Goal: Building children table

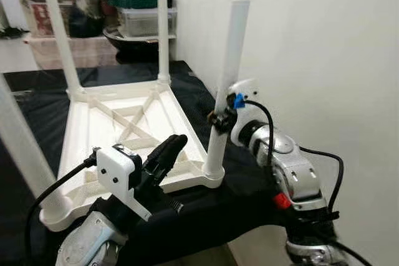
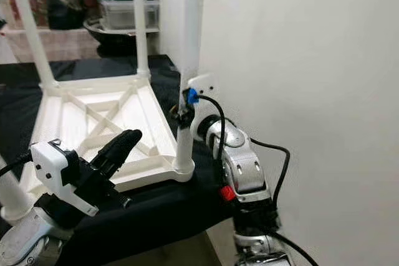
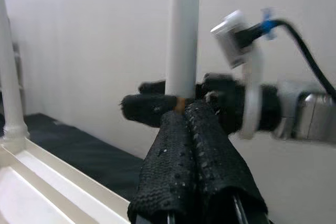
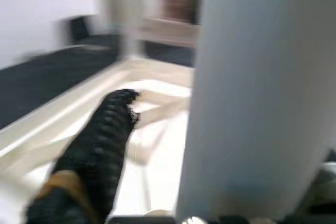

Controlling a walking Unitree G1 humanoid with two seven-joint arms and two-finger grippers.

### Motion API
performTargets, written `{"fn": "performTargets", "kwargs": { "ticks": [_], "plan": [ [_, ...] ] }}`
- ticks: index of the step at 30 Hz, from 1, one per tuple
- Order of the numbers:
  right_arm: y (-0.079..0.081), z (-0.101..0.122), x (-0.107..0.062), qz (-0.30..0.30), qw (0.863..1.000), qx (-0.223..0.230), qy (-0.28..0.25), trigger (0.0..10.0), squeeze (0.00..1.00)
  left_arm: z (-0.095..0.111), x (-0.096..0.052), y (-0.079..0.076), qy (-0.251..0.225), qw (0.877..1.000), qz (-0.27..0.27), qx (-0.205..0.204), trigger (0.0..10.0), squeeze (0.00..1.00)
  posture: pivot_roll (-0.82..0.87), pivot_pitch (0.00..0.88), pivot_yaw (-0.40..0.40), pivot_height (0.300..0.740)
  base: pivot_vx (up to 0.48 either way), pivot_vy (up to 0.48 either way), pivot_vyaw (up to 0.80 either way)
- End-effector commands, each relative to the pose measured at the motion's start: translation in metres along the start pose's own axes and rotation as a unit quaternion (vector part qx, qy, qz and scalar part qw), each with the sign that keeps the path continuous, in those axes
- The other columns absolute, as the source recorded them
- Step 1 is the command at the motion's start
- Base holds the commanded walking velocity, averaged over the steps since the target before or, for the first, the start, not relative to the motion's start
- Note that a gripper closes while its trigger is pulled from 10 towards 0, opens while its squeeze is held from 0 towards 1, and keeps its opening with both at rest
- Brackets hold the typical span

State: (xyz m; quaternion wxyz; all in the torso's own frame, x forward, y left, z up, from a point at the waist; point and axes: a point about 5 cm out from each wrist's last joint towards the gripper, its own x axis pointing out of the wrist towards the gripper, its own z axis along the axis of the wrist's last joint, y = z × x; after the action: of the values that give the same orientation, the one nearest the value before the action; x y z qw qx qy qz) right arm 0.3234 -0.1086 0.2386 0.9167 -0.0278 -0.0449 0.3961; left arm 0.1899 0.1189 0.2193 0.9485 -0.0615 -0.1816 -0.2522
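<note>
Two textured black fingers of right pincer (image 1: 219, 118) stand open around smooth white round leg (image 1: 228, 79); left pincer (image 1: 167, 154) pressed narrow.

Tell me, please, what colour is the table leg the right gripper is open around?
White; the table leg shows best in the left eye view.

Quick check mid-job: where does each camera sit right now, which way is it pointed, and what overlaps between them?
Left eye, right eye: on the head, looking down at the upside-down white table; both arms show.
Left wrist: along the shut left end effector toward the near-right leg and the wall.
Right wrist: against that leg, across the tabletop underside; one finger shows.
Shared: the right end effector open around that leg.
</note>
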Motion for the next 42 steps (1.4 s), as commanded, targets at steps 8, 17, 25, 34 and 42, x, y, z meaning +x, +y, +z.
{"fn": "performTargets", "kwargs": {
  "ticks": [8,17,25,34,42],
  "plan": [
    [-0.011,0.024,-0.035,0.189,0.981,-0.045,0.017,10.0,1.00,-0.001,-0.002,0.000,0.005,1.000,0.000,-0.001,10.0,0.00,-0.05,0.022,-0.109,0.740,0.000,0.000,0.00],
    [-0.021,0.016,-0.035,0.233,0.971,-0.035,0.039,0.0,0.00,0.002,-0.003,0.000,0.005,1.000,-0.002,0.003,10.0,0.00,-0.03,0.026,-0.117,0.740,0.000,0.000,0.00],
    [-0.017,0.009,-0.037,0.244,0.969,-0.010,0.032,0.0,0.00,0.002,-0.004,-0.001,0.006,1.000,-0.002,0.004,10.0,0.00,-0.04,0.030,-0.114,0.740,0.000,0.000,0.00],
    [-0.014,-0.023,-0.022,0.074,0.995,0.022,0.060,0.0,0.00,0.002,-0.006,-0.001,0.008,1.000,-0.003,0.003,10.0,0.00,-0.03,0.034,-0.120,0.740,0.000,0.000,0.00],
    [0.006,-0.071,-0.028,-0.290,0.944,0.001,0.158,0.0,0.00,0.001,-0.005,-0.001,0.009,1.000,-0.005,0.002,10.0,0.00,-0.05,0.025,-0.112,0.740,0.000,0.000,0.00]
  ]
}}
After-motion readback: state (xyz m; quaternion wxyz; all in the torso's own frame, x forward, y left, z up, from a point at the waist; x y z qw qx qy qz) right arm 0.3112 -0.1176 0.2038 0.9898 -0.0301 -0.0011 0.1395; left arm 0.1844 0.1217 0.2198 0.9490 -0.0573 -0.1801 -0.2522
